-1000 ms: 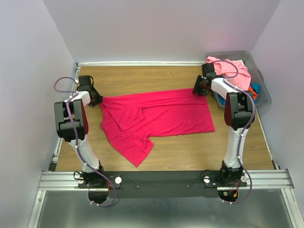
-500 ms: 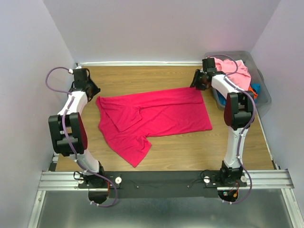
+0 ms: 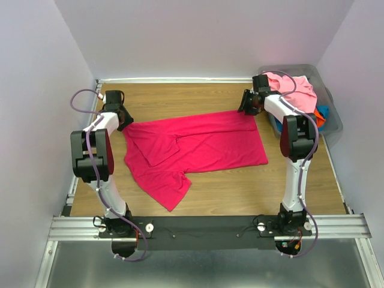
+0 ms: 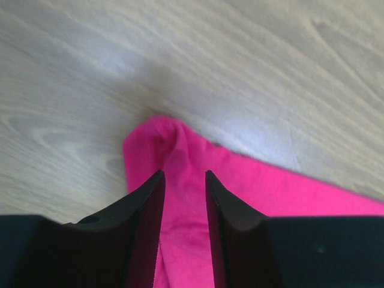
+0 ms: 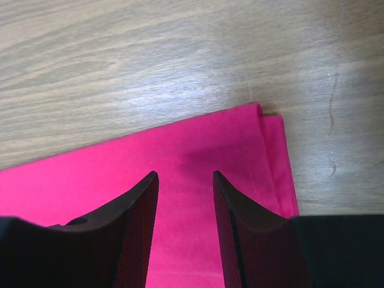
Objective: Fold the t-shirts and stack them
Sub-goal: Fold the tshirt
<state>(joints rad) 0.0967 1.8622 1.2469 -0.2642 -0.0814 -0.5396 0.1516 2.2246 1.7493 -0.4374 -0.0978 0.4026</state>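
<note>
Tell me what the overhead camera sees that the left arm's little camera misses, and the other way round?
Only the overhead view shows the whole crimson t-shirt spread on the table, both arms, and the bin of other shirts. Only the left wrist view shows the left claw open, a fold of shirt corner bunched between its fingers. Both show crimson cloth on wood.

The worktop [image 3: 216,186] is seen as pale wood grain with a soft sheen. The crimson t-shirt [image 3: 198,147] is matt, smooth cloth with a stitched hem. The fingers [image 5: 141,234] are dark, finely textured and matt. The bin [image 3: 333,114] is shown as translucent grey plastic.
</note>
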